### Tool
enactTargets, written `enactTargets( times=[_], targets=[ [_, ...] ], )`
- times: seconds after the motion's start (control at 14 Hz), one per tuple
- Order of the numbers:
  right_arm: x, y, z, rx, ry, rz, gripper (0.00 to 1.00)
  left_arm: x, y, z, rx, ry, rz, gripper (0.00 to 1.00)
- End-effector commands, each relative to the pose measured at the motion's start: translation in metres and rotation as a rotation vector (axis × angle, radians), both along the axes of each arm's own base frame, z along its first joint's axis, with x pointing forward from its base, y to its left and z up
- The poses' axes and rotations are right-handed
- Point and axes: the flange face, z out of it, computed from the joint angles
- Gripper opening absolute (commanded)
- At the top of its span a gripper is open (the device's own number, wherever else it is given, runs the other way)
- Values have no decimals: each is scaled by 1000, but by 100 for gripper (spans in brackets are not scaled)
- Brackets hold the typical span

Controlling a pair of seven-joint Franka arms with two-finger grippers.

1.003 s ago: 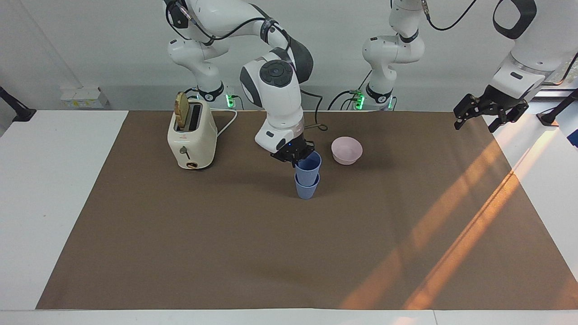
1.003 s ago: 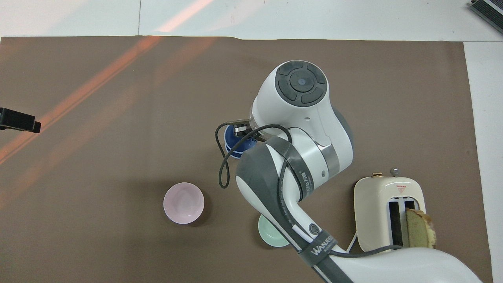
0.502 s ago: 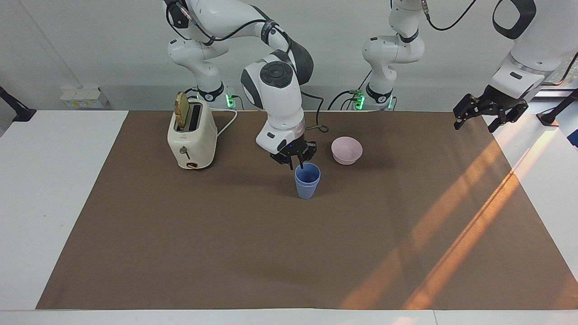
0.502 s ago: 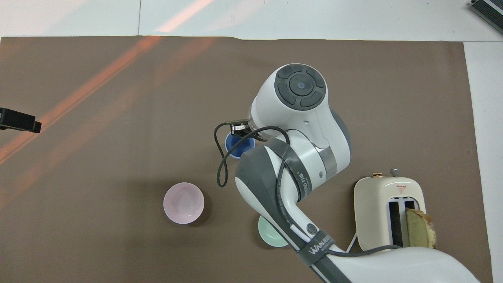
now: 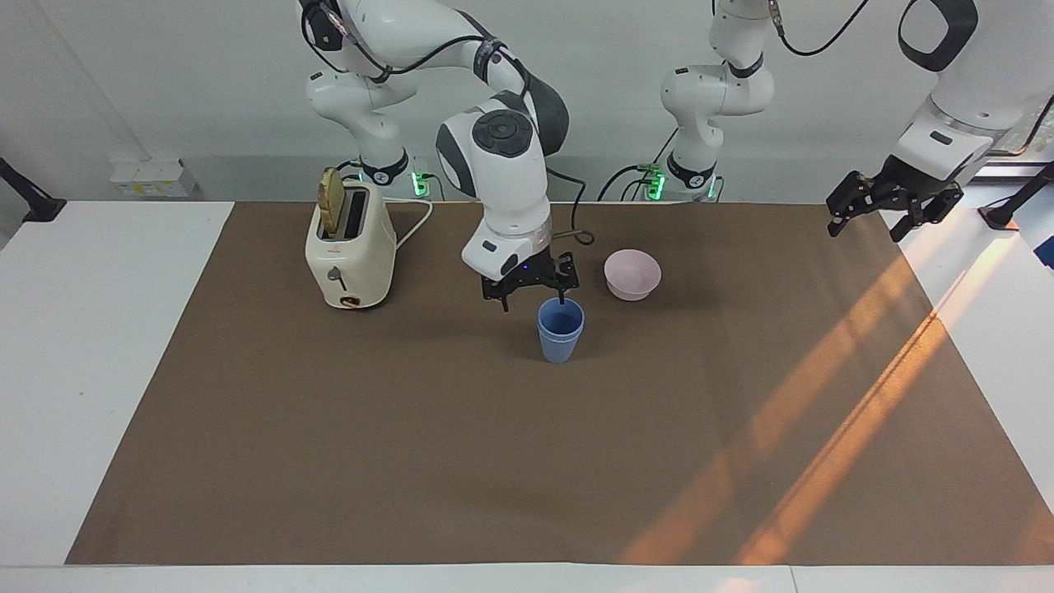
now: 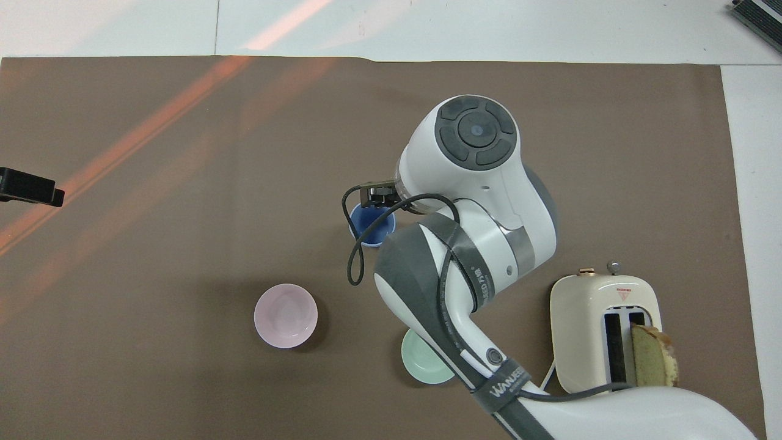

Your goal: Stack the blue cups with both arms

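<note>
Inspector: Position of blue cups [image 5: 561, 329]?

Operator: Nested one inside the other, upright on the brown mat [image 5: 412, 461]. Centre of the facing frame, slightly below the middle. Near the pink bowl [image 5: 632, 274], a little farther from the robots than it.

Inspector: Right end effector [image 5: 533, 295]?

Operator: Directly over the stack, at frame centre. Fingers spread wide, gripping nothing. One fingertip [image 5: 562, 300] at the mouth of the upper cup; contact not determinable. Other fingertip clear of the stack, on the side toward the toaster [image 5: 350, 247].

Inspector: Left end effector [image 5: 893, 210]?

Operator: Upper right of the facing frame, raised over the mat's edge at the left arm's end of the table [image 5: 99, 371]. Fingers apart, empty. Arm waiting.

Inspector: Other items?

Operator: Cream toaster in the upper left part of the facing frame, one bread slice [image 5: 332, 200] standing in a slot. Mint-green bowl [image 6: 421, 365] low in the overhead frame, partly covered by the right arm.
</note>
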Motion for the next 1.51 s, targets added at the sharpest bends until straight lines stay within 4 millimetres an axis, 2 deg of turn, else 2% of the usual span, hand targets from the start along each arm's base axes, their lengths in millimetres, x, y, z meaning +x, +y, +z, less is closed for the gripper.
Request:
enactTargets(
  times=[0.0,0.22,0.5,0.79,1.0,1.22,1.43],
  targets=[
    [1,-34,43,-47,-21,-1,100,-3,0,5,6,-1,-2,100],
    [5,-78,74,-96,13,14,100,-3,0,5,6,-1,-2,100],
    [7,-178,126,-91,17,-21,100,-3,0,5,6,-1,-2,100],
    [-3,-236,160,-115,41,-37,100,-3,0,5,6,-1,-2,100],
    [-5,-284,173,-95,17,-49,100,-4,1,3,6,7,0,100],
    [-11,-319,164,-98,30,-87,100,-4,5,3,7,7,6,100],
    [-21,-337,145,-106,-3,-19,100,-4,6,4,15,6,8,100]
  ],
)
